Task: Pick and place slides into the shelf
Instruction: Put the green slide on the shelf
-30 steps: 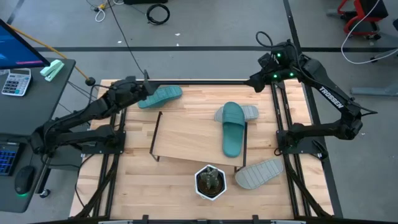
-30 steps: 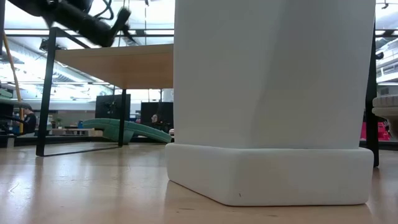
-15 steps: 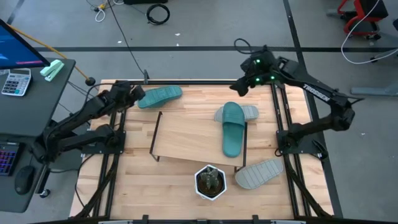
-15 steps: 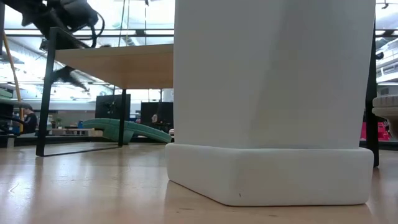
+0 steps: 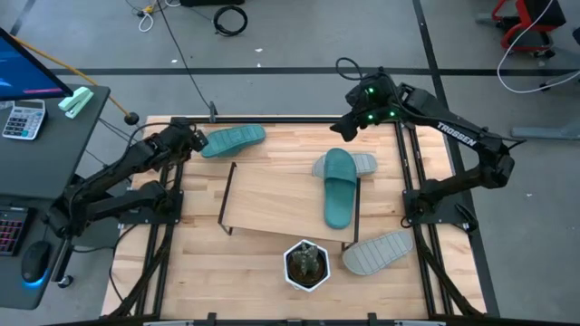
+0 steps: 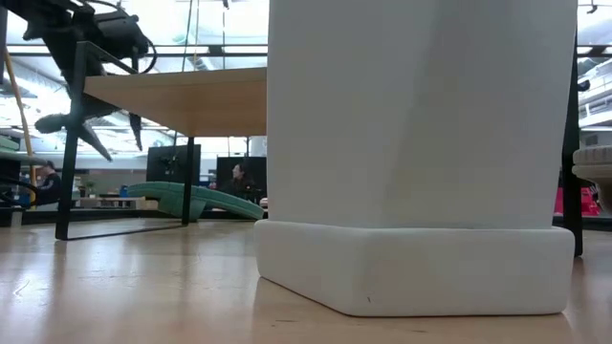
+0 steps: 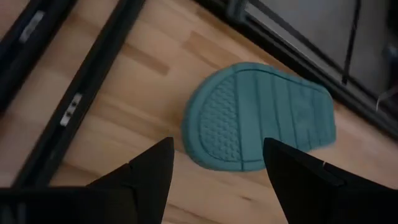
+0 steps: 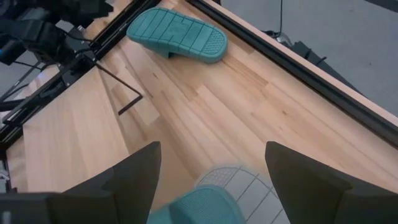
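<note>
the left claw (image 5: 188,141), fingers spread and empty, hangs just beside the upturned teal-green foam slide (image 5: 233,140), whose long axis runs crosswise in front of it.

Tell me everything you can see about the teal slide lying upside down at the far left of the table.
The teal slide lies sole up on the wooden table, behind the shelf and apart from it. It looks like soft foam; the sole has crosswise ridges in the middle and a finer dotted tread at the rounded end. Its strap is hidden beneath. The left gripper, fingers open, sits just beside that end without touching.
</note>
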